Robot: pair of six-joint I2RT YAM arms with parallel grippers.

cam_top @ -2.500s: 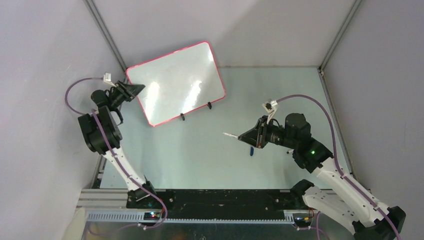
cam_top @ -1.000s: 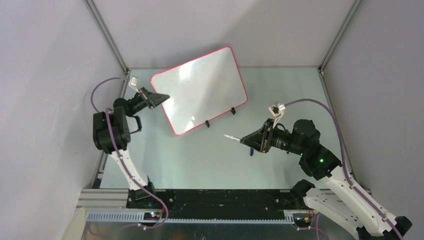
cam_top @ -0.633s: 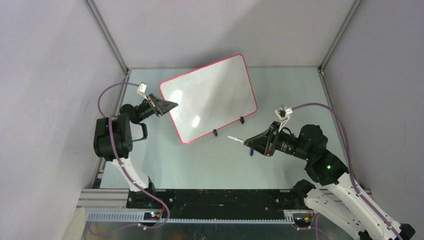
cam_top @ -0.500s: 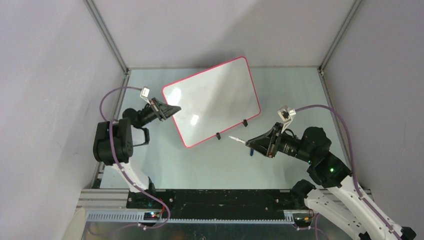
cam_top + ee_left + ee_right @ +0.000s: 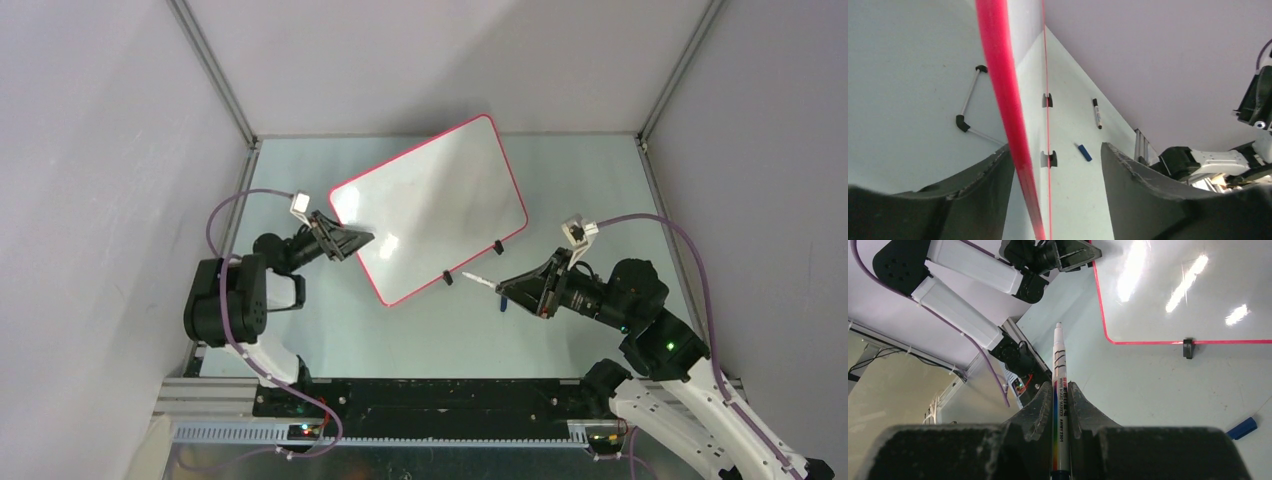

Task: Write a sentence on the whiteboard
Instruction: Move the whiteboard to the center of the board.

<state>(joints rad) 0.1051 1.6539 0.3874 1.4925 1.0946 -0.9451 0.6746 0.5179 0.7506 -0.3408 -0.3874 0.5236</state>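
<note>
Looking past my left gripper (image 5: pixel 1057 150), I see its fingers spread, the whiteboard (image 5: pixel 430 200) rim (image 5: pixel 1003 85) between them. Glossy white with glare spots, it stands mid-table (image 5: pixel 580 180) on two black clip feet (image 5: pixel 449 279). My right gripper (image 5: pixel 1062 387) is clamped on a marker (image 5: pixel 1058 365).

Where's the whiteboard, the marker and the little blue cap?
whiteboard (image 5: pixel 430 205): top view, middle of its white face.
marker (image 5: pixel 1058 365): right wrist view, on its barrel.
blue cap (image 5: pixel 1241 428): right wrist view, on its middle.
</note>
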